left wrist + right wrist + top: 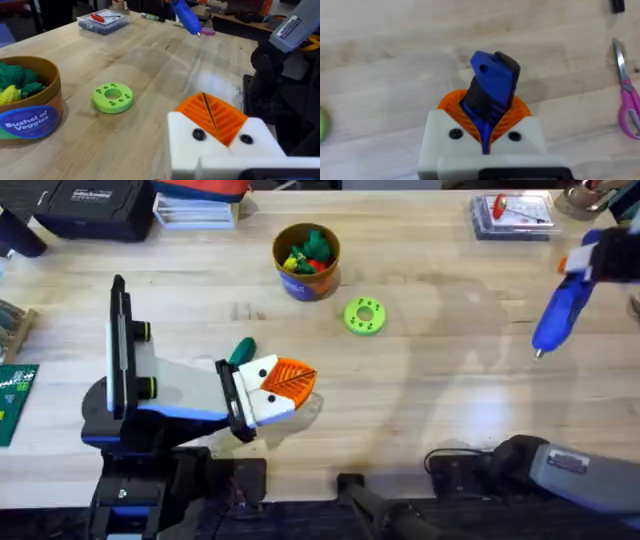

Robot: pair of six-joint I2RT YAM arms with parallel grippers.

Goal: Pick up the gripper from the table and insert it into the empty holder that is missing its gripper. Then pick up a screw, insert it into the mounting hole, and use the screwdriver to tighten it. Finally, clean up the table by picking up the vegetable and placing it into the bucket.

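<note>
Wood table (430, 410) under scissors (626, 95); right pincer (487, 131) grasps screwdriver (560, 315), left pincer (290, 385) clenched empty

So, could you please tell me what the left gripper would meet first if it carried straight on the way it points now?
Probably nothing soon: ahead of the left gripper lies bare table. The lime-green disc sits off to one side, and the screwdriver hangs far beyond, though depth is hard to judge.

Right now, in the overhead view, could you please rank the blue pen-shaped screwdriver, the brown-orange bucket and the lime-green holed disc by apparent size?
1. Blue pen-shaped screwdriver, though lifted nearer the camera, so unsure.
2. Brown-orange bucket.
3. Lime-green holed disc.
</note>
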